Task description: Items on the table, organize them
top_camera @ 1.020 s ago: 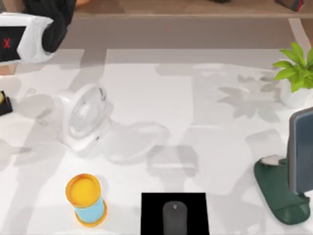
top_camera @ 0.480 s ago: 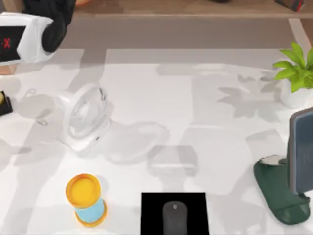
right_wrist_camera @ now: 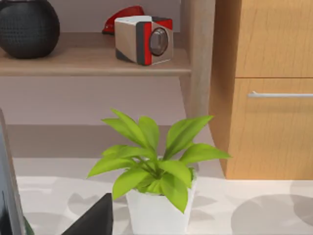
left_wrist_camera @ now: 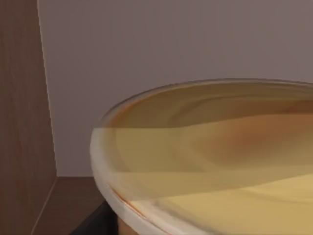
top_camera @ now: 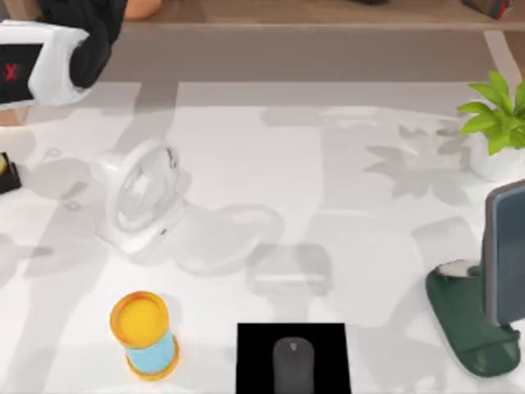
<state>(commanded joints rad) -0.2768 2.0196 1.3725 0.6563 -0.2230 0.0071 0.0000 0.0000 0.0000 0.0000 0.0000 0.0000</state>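
Obstacles, placed from the mouse (top_camera: 293, 364) at the bench (top_camera: 328, 180) near edge:
- Black pad (top_camera: 254, 353) under it; flat.
- Orange cup (top_camera: 144, 335), upright, well left.
- White fan (top_camera: 141, 197), up-left.
- Green stand (top_camera: 469, 316) with grey-blue slab (top_camera: 502, 250), far right.
- Potted plant (top_camera: 496, 123), far upper right.
We find open bench directly beyond the mouse.

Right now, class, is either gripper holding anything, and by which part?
The cup and mouse sit free on the table; the upright slab is not gripped.
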